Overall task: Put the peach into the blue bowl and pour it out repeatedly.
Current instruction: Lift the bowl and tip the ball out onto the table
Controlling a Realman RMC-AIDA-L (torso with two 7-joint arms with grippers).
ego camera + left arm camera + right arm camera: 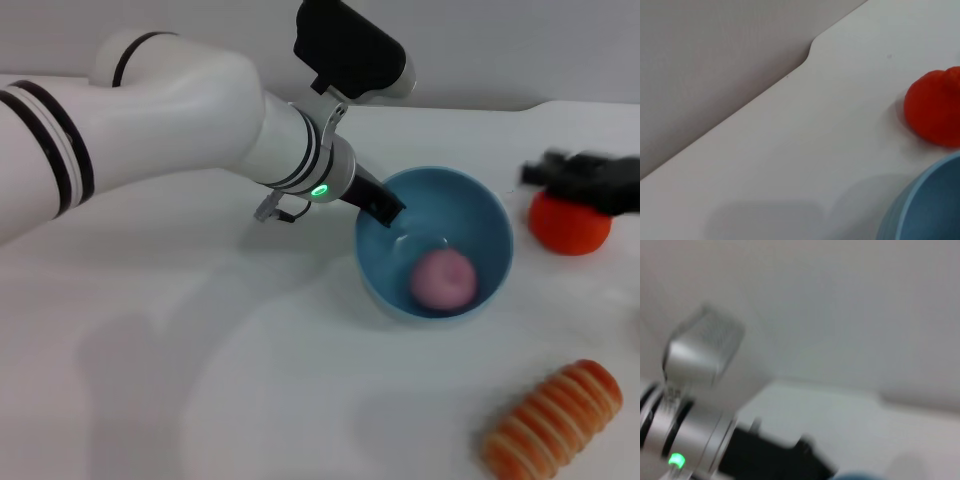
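Nearest me lies the striped bread roll [553, 418], cut off at the frame edge. Beyond it the peach [442, 278] sits inside the blue bowl [470, 208]. My left gripper [383, 207] pinches the bowl's rim, fingers closed on it. Farther right, my right gripper [585, 178] blurs above the orange-red fruit [568, 229]; I cannot tell its opening.

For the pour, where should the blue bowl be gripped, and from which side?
Judging from the head view, best at the thin rim, one finger inside and one outside, on the robot's-left side. The blue bowl has smooth, deep walls too wide to span, and the left gripper is already at that rim. The peach lies toward the opposite wall, clear of the grip.
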